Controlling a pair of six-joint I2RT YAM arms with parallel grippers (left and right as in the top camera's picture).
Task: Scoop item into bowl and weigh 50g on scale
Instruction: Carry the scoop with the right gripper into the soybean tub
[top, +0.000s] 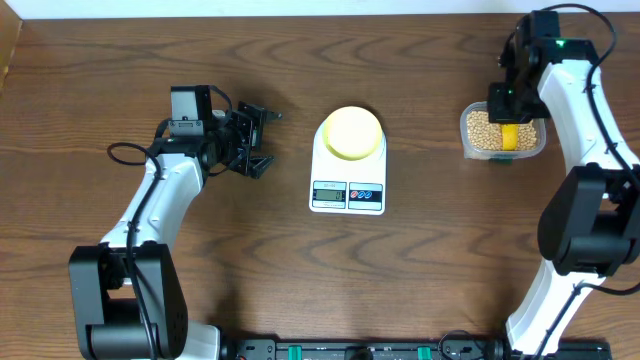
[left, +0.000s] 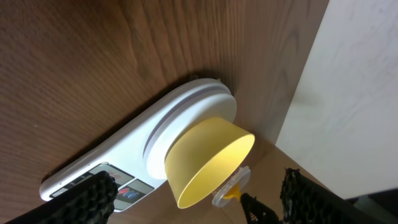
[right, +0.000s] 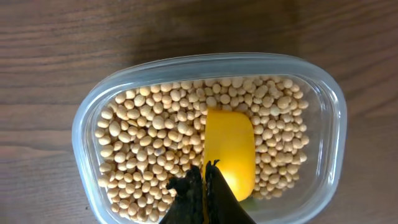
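The pale yellow bowl (top: 352, 132) stands empty on the white scale (top: 347, 195) at mid-table; both show in the left wrist view, bowl (left: 205, 155) on scale (left: 118, 168). The tan beans (top: 481, 128) fill a clear plastic tub (top: 468, 145) at the right. My right gripper (top: 507, 100) is over the tub, shut (right: 204, 171) on the handle of a bright yellow scoop (right: 230, 146) whose blade lies in the beans (right: 149, 137). My left gripper (top: 255, 140) is open and empty, left of the scale, its fingers (left: 199, 205) apart and facing the bowl.
The tub's rim (right: 84, 124) surrounds the scoop on all sides. The table's back edge (top: 300, 18) runs behind the scale and tub. Bare wood lies in front of the scale.
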